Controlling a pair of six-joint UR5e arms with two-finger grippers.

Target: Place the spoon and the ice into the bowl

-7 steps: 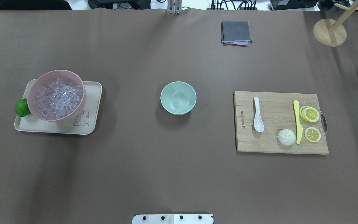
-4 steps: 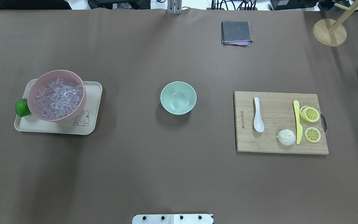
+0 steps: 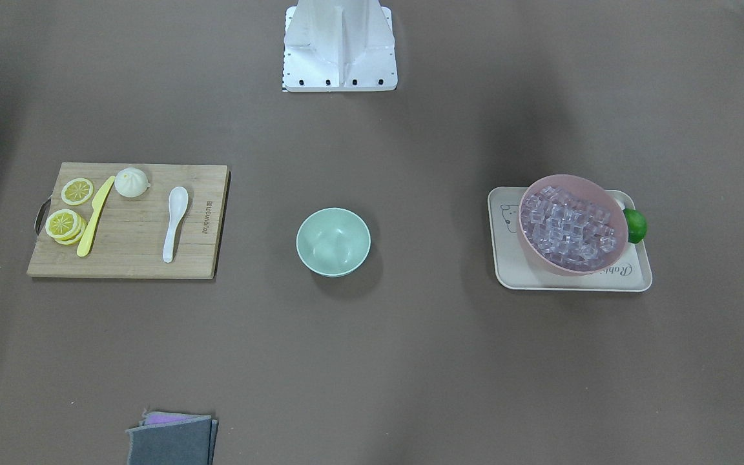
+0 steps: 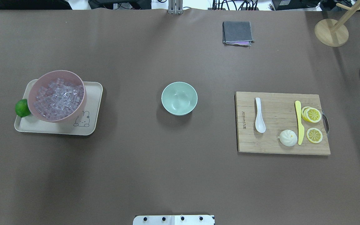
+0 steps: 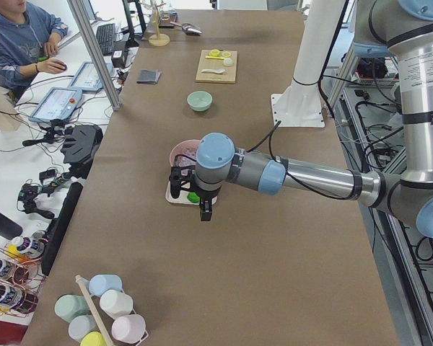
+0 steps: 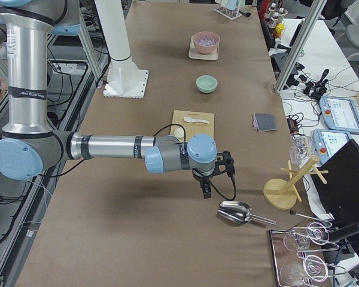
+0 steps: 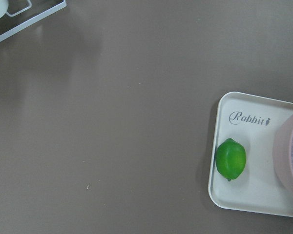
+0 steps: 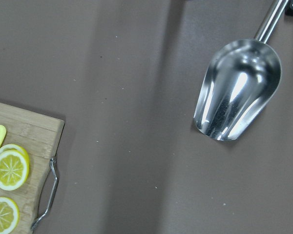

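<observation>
Stillness on the table: across the last second of the overhead view not one item has shifted, so the task stands at zero.

The bowl sits empty, with nothing in it and nothing touching it. The spoon lies flat on the board, well off to the bowl's right, scoop end toward the robot and handle pointing away. The ice is all heaped in the pink bowl on the tray, well off to the bowl's left. No cube is out of that bowl.

Neither arm reaches the overhead picture, and only the side cameras catch them. The left gripper hangs past the tray end farthest from the bowl, by the lime. The right gripper hangs past the board's far end from the bowl, close to the metal scoop. Both are open, though the wrist cameras show only tabletop and no fingers.

My read is that this is the pause before the first reach. The spoon looks the simpler pick for the right arm. The ice is loose and slippery, and probably calls for that scoop.
</observation>
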